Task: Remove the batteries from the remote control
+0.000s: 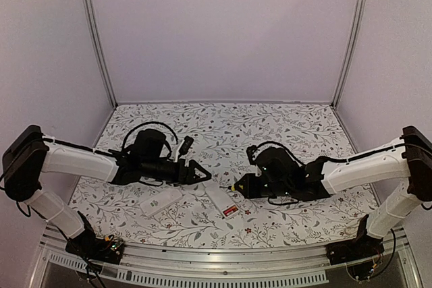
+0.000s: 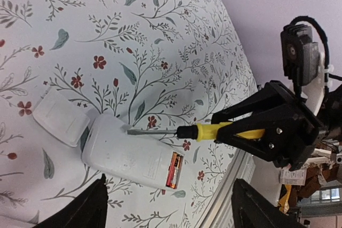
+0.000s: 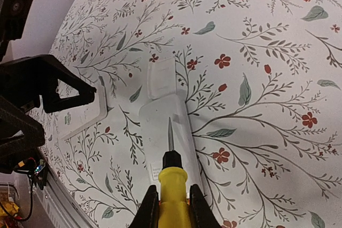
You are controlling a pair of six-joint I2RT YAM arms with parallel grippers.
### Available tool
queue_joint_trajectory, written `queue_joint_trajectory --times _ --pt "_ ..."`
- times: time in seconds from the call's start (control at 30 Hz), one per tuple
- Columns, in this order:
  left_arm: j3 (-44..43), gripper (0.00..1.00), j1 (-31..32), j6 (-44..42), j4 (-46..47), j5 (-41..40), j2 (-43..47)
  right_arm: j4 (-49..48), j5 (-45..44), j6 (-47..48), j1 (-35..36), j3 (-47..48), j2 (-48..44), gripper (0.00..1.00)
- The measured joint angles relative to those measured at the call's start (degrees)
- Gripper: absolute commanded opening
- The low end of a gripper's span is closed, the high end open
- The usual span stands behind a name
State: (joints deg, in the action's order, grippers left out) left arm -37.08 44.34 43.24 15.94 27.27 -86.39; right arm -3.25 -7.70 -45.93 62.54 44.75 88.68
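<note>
Near the front edge of the bench [image 1: 304,133] lies the white remote [image 1: 221,200], back up, with the batteries [image 2: 175,170] sitting in the open slot at its near end. Just left of it rests a flat white piece [image 1: 162,202]. Above the remote, the right hand [image 3: 173,209] is clamped on a yellow-handled screwdriver [image 3: 173,182]. Its tip is over the remote's back, though whether it touches cannot be told. A white lid [image 3: 160,77] lies at the remote's far end. Beyond, the left hand [image 1: 201,172] hovers, fingers spread wide, holding nothing.
</note>
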Motion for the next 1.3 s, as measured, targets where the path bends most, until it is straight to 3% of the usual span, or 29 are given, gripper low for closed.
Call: queue_joint_trajectory --times 0.23,0.63,0.97,1.3 --pt "-8.96 0.82 -1.31 -9.51 -11.32 0.02 -4.13 0.70 0.07 2.49 0.83 0.94 -0.07 0.00" --pt "-22.93 0.86 -0.87 -23.26 -30.93 -3.63 -17.55 12.41 -2.14 5.01 3.15 -1.22 -12.85 0.00" --pt "-29.29 0.86 1.57 -29.03 -37.29 -10.23 -22.23 17.81 -2.34 4.83 5.75 -2.10 -13.75 0.00" --pt "-30.34 0.78 3.15 -31.12 -38.16 -11.47 -23.63 18.38 -2.75 4.94 6.14 -2.10 -12.46 0.00"
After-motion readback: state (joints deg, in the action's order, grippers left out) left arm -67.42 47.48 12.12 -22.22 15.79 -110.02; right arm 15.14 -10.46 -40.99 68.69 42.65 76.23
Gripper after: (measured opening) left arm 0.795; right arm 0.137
